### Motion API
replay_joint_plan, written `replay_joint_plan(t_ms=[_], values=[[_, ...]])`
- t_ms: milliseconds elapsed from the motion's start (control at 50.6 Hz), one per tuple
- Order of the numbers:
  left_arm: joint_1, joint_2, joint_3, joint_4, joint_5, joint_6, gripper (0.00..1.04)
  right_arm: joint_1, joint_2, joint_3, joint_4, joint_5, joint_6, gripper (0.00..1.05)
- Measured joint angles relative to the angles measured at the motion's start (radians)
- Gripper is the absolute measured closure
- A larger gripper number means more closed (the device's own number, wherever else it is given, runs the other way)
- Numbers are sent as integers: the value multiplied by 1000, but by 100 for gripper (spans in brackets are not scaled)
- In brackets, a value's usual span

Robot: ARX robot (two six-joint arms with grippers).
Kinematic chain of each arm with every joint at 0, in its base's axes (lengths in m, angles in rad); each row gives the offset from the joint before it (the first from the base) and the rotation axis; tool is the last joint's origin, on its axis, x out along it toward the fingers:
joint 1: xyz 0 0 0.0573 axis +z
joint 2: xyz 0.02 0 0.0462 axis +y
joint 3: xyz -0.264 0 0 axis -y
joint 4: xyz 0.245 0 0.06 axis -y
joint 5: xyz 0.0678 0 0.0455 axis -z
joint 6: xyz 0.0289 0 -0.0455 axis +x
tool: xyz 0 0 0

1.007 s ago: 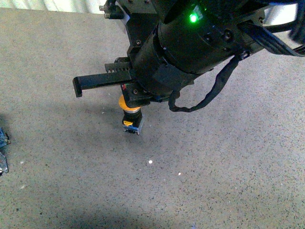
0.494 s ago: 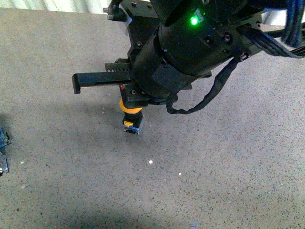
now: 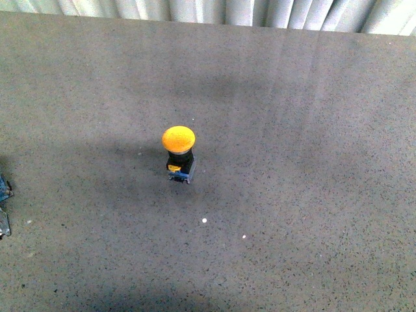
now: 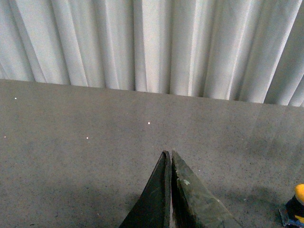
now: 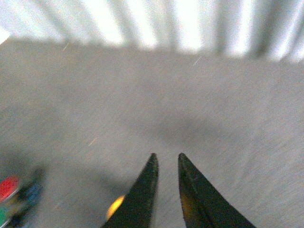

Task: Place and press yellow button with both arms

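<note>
The yellow button (image 3: 179,151) stands upright and alone on the grey speckled table (image 3: 292,195), orange-yellow cap on top, blue base with a yellow tab below. No arm shows in the front view. In the left wrist view my left gripper (image 4: 168,153) is shut and empty, with the button (image 4: 298,207) at the frame's edge, apart from it. In the blurred right wrist view my right gripper (image 5: 166,156) is open with a narrow gap and holds nothing; the button's yellow cap (image 5: 115,207) shows partly behind one finger.
Small blue and metal parts (image 3: 3,195) lie at the table's left edge. A blurred red and blue object (image 5: 14,197) shows in the right wrist view. White pleated curtains (image 4: 152,42) hang behind the table's far edge.
The black arm that hung over the button has left the front view. The button stays in the same place, now uncovered.
</note>
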Motion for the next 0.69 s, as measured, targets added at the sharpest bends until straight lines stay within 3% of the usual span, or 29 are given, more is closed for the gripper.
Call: replay_joint_plan(t_ms=[39,59,118,691], values=[[0,0,0,0,0,0,103,-11,-46,-119,249,156,-92,103],[0,0,0,0,0,0,103,-18,-60,-156,311,198,-127,103],[0,0,0,0,0,0,103,-58,-117,-282,476,215,-180,103],[0,0,0,0,0,0,103,-220,-417,-637,533,57,-236,103]])
